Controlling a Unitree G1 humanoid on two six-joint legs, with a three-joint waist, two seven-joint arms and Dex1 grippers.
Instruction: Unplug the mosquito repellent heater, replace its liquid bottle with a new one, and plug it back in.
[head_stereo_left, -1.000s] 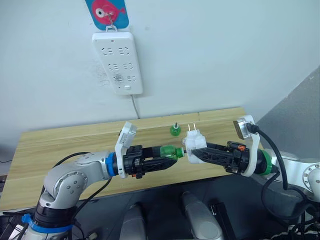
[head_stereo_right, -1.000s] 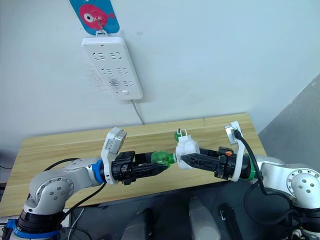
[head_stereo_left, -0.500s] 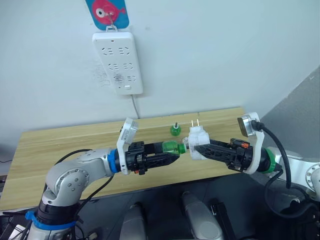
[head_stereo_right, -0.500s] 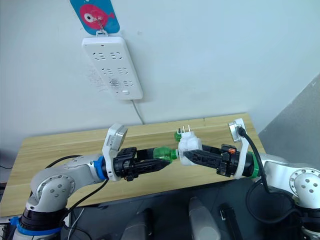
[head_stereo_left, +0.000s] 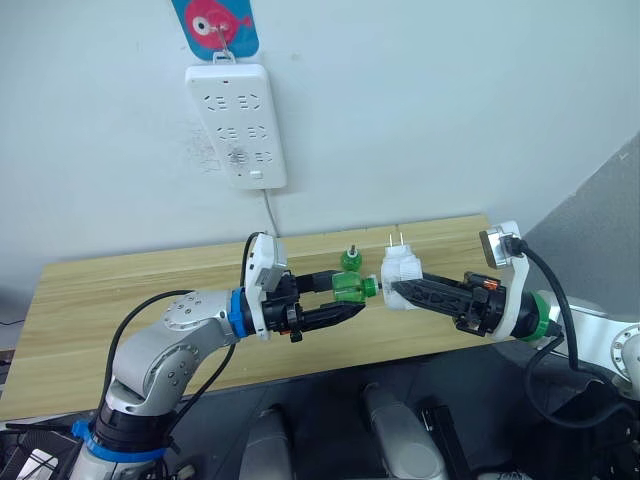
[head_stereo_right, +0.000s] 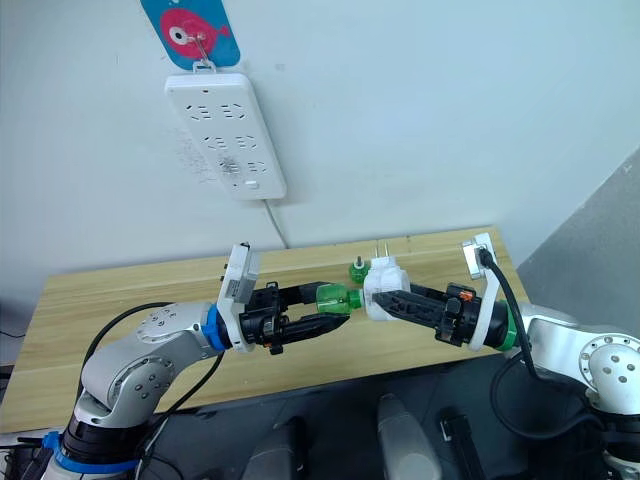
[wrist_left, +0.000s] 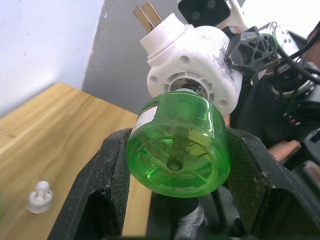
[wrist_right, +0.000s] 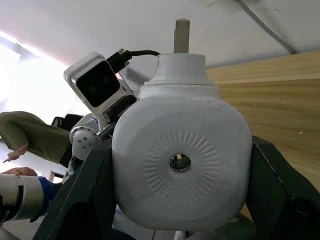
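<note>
My right gripper (head_stereo_left: 402, 288) is shut on the white mosquito repellent heater (head_stereo_left: 400, 268), held above the table's front with its two prongs pointing up. My left gripper (head_stereo_left: 340, 297) is shut on the new one (head_stereo_left: 348, 289), a round green bottle lying sideways. Its neck end meets the heater's underside (wrist_left: 192, 70), and its base (wrist_left: 177, 150) sits between my fingers (wrist_left: 107, 180). The heater's vent face (wrist_right: 180, 160) shows in the right wrist view. Its liquid bottle (head_stereo_left: 350, 260), green with a bare wick, stands on the table behind them.
A long white power strip (head_stereo_left: 236, 125) hangs on the wall under a fish-shaped hook, with its cable (head_stereo_left: 270, 212) running down behind the wooden table (head_stereo_left: 120, 290). A small clear cap (wrist_left: 39, 196) lies on the tabletop. A person's sleeve and hand (wrist_right: 20, 145) are off to one side.
Both grippers have shifted a little right together, keeping bottle and heater pressed end to end. My left forearm has swung in toward the middle.
</note>
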